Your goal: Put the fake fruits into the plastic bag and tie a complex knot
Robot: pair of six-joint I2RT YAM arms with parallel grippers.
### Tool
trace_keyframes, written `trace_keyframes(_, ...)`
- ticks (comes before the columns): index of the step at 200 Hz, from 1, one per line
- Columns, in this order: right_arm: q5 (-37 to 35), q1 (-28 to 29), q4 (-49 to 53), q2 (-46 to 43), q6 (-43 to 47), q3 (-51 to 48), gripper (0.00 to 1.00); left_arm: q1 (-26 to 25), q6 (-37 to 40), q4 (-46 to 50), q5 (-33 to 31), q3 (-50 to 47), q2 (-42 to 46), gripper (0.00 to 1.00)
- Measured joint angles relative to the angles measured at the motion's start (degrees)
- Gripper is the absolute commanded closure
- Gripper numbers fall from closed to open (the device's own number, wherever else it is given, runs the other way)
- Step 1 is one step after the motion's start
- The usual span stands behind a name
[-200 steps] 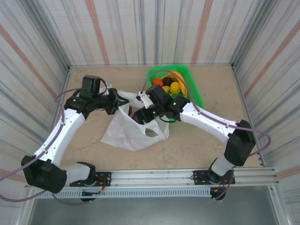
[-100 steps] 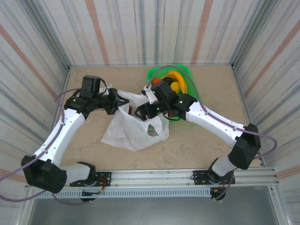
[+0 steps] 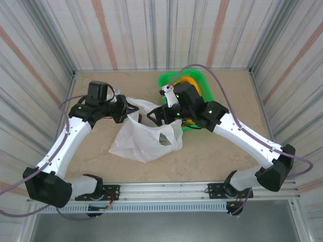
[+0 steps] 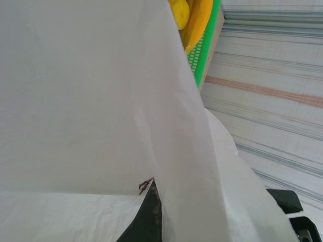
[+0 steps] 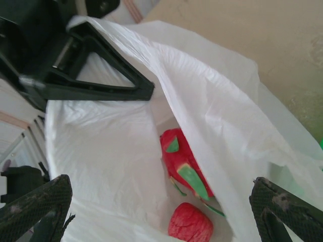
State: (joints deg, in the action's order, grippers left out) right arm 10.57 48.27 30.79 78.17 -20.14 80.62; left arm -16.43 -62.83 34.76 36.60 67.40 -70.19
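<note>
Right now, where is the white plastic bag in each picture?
Top external: plastic bag lies mid-picture.
Left wrist: it covers left and centre.
Right wrist: it spreads across the middle, red fruits inside.
Shared landmark: left gripper pinching its rim.

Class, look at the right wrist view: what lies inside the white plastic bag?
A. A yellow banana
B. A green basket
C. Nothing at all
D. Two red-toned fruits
D: a pink-red fruit with green scales and a round red fruit lie inside the plastic bag.
</note>
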Motion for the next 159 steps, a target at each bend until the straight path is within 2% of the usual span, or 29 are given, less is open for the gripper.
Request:
trace_keyframes(38, -0.13, -1.68, 0.98, -4.98, -0.02, -0.04, 0.06, 1.20, -0.20, -0.33, 0.02, -0.92, 0.00, 0.96)
trace_keyframes(86, -0.59, -9.86, 2.95, -9.90, -0.46, -2.54, 0.06, 3.10, -0.13, -0.28, 0.07, -0.92, 0.02, 0.96)
trace_keyframes(127, -0.57, -17.42, 6.95, -8.33, -0.31, -4.96, 0.07, 5.81, 0.24, 0.57, 0.70, -0.94, 1.14, 0.96)
trace_keyframes(159, -1.33, -20.74, 9.97, -3.50, 2.38, -5.11, 0.08, 7.17, 1.38, 1.55, 1.49, -0.94, 1.86, 0.96)
